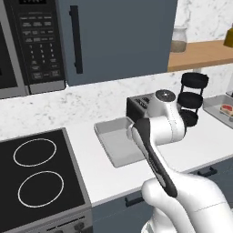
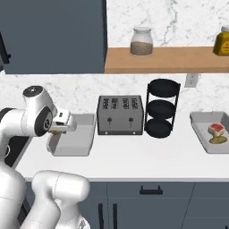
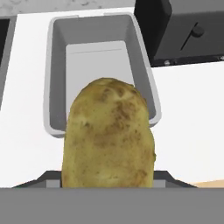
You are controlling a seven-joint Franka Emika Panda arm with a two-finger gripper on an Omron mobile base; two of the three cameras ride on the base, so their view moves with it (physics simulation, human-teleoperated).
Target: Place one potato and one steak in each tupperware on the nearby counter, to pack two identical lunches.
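A brown potato (image 3: 108, 138) fills the middle of the hand view, and my gripper (image 2: 60, 126) is shut on it, its fingertips showing on either side of the potato. It hangs above the near end of the left tupperware (image 3: 96, 61) (image 2: 76, 139) (image 1: 111, 139), whose visible floor is bare. A second tupperware (image 2: 201, 129) (image 1: 214, 105) sits far right on the counter (image 2: 134, 154). It holds a steak (image 2: 216, 129) (image 1: 226, 109) and another potato (image 2: 218, 139).
A dark toaster (image 2: 120, 115) (image 1: 139, 104) stands right beside the left tupperware, with a black three-tier rack (image 2: 162, 108) past it. The black stovetop (image 1: 38, 168) lies left and a microwave (image 1: 27, 45) hangs above. A wooden shelf (image 2: 179, 59) carries a jar (image 2: 142, 41).
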